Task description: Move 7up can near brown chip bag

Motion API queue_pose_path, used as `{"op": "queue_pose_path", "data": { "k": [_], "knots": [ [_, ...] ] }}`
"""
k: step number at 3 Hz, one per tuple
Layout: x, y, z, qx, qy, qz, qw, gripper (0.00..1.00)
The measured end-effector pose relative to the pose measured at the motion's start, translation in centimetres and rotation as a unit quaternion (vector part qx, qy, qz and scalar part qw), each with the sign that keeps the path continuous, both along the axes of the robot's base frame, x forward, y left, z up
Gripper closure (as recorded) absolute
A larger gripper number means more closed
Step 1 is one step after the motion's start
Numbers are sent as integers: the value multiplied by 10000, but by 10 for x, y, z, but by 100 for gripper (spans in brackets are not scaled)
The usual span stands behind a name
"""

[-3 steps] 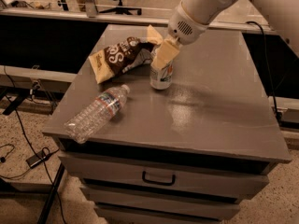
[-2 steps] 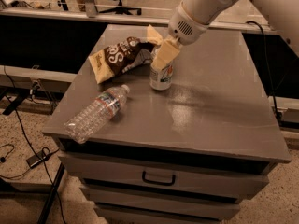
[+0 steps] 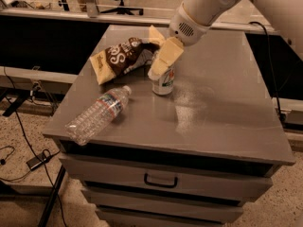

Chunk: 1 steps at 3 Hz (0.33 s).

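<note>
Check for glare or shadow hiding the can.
Camera view: dim, warm light; a pale sheen on the cabinet top lies just right of the 7up can, not over it; the gripper sits over the can's top, covering it.

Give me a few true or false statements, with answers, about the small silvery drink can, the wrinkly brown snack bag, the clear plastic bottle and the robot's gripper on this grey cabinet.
1. The small silvery aluminium 7up can stands upright on the grey cabinet top. True.
2. The clear plastic water bottle stands upright beside the can. False: it lies on its side near the front left corner, apart from the can.
3. The gripper is at the can's top. True.
4. The wrinkly brown chip bag lies to the picture's right of the can. False: it lies to the can's left and a little behind it.
</note>
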<state>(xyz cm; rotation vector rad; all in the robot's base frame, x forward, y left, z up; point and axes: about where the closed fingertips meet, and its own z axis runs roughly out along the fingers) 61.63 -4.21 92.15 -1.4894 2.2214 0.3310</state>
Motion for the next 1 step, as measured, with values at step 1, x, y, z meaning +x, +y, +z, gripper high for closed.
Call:
{"op": "queue_pose_path", "data": {
  "k": [1],
  "knots": [
    [0,0,0,0,0,0,10000,0]
  ]
}}
